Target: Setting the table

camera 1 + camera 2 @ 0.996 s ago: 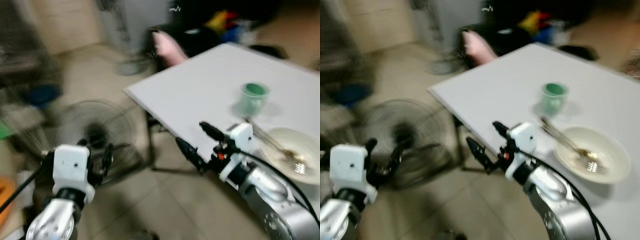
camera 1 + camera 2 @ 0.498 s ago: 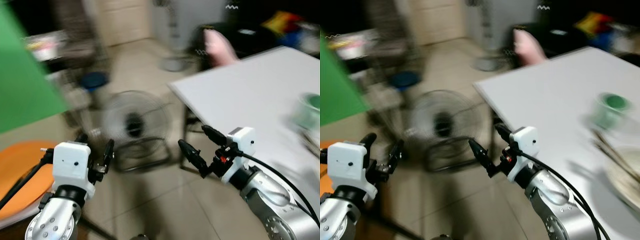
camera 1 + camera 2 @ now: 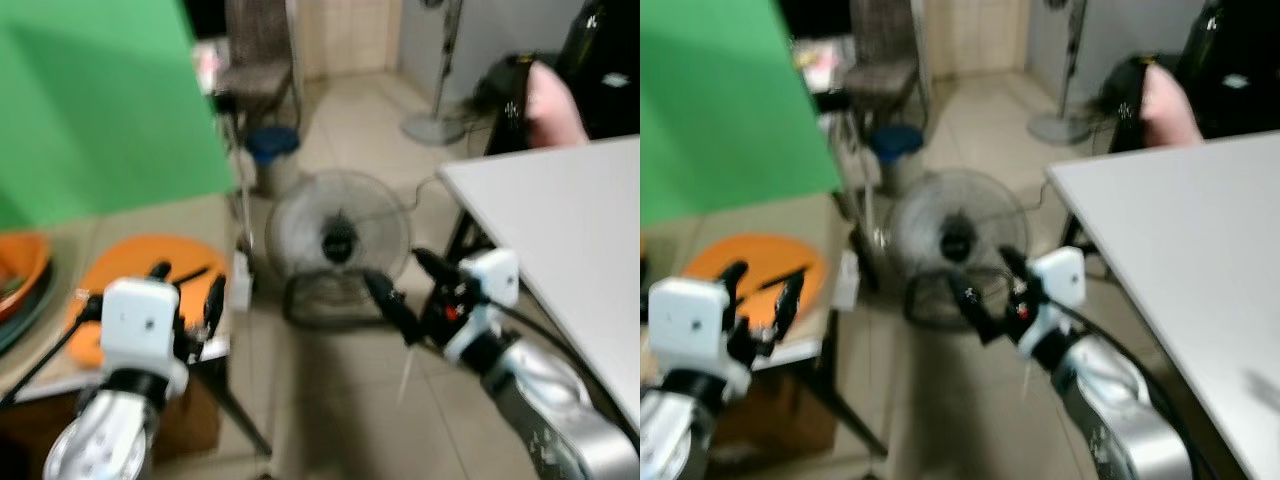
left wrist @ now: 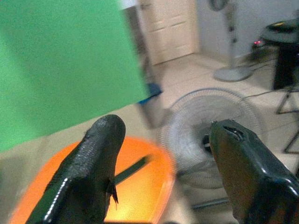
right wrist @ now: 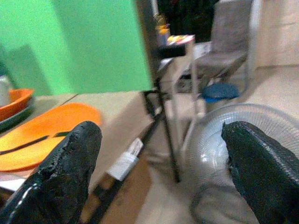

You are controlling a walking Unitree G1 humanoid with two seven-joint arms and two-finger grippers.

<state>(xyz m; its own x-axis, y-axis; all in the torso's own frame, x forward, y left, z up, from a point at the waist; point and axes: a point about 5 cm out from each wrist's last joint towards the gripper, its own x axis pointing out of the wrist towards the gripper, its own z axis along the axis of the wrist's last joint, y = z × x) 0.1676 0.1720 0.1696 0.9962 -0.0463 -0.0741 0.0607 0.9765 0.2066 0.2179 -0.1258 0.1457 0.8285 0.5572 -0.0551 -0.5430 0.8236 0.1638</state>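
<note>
**View swung left: side bench now in frame**

Compared with one second earlier, the camera has turned left. The cup and bowl have left the frame; the white bench point(image 3: 570, 230) now sits at the right edge. A low bench point(image 3: 150, 225) carrying an orange plate point(image 3: 135, 275) and an orange bowl point(image 3: 20, 270) has come into view before a green screen point(image 3: 100, 100). The floor fan point(image 3: 338, 240) stands between both benches. Left gripper point(image 3: 185, 290) and right gripper point(image 3: 405, 285) are both released, fingers point(image 4: 93, 163) spread, grasping nothing.

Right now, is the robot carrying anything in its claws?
No. The left claw and the right claw are both open, with nothing between their fingers.
</note>
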